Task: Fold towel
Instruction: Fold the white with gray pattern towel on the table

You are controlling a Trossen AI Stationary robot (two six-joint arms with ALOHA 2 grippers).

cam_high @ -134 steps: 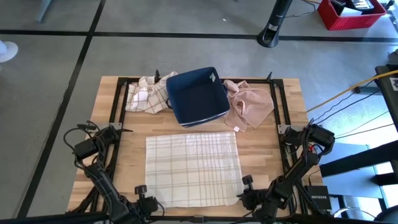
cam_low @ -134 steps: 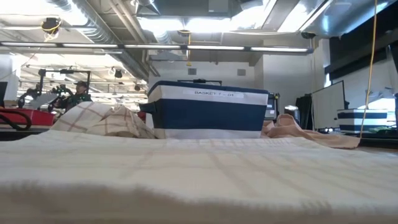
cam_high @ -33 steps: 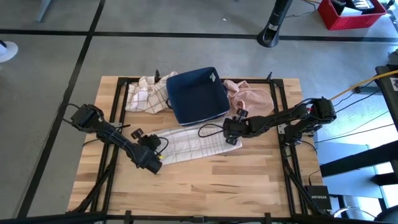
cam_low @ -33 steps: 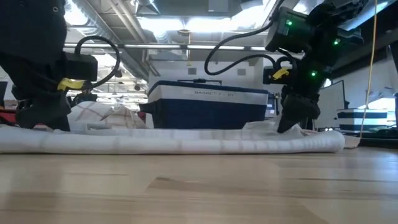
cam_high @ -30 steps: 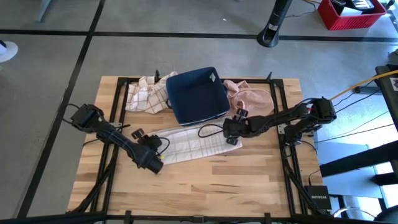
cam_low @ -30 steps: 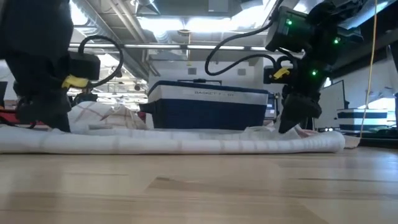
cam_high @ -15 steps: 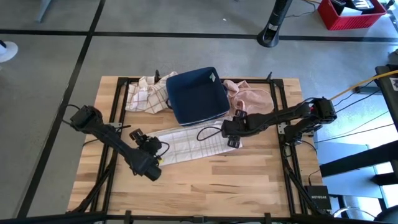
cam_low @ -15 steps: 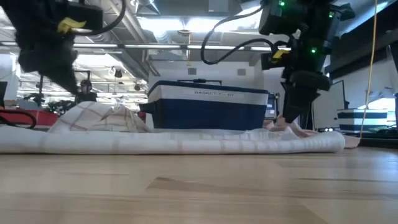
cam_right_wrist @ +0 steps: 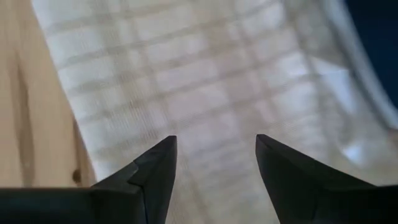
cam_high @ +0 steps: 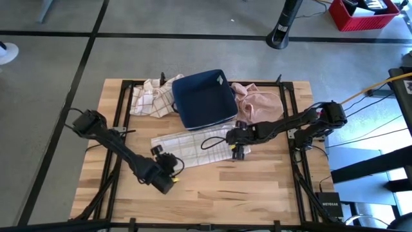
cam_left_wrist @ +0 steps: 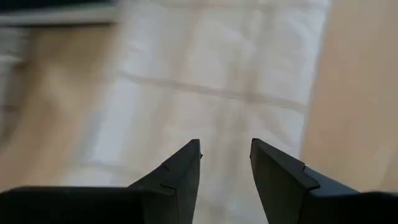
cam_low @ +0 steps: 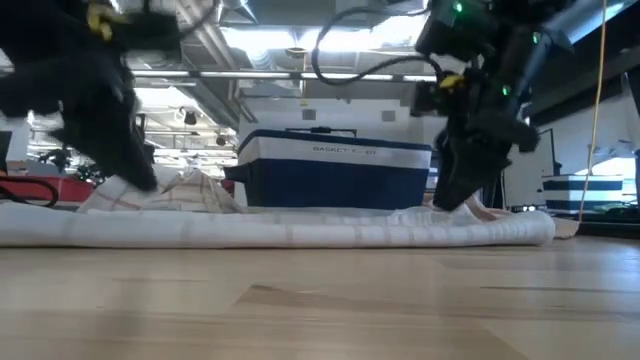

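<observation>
The towel (cam_high: 193, 147), white with faint beige checks, lies flat on the table folded into a long strip running left to right; in the low view the towel (cam_low: 280, 229) is a low band. My left gripper (cam_high: 167, 161) hovers open over its left near part; in the left wrist view the left gripper (cam_left_wrist: 225, 152) has checked cloth below its gap. My right gripper (cam_high: 236, 151) hovers open over the towel's right end; the right wrist view shows the right gripper (cam_right_wrist: 216, 148) above the cloth. Neither touches it.
A navy basket (cam_high: 205, 98) stands behind the towel. A crumpled checked cloth (cam_high: 151, 96) lies to its left and a pink cloth (cam_high: 261, 106) to its right. Bare wood (cam_high: 212, 193) stretches from the towel to the near edge.
My left gripper has lifted off the towel's left end and moved toward the near edge and to the right, tipping as it went. My right gripper has risen a little off the right end and tilted. The folded towel lies where it was.
</observation>
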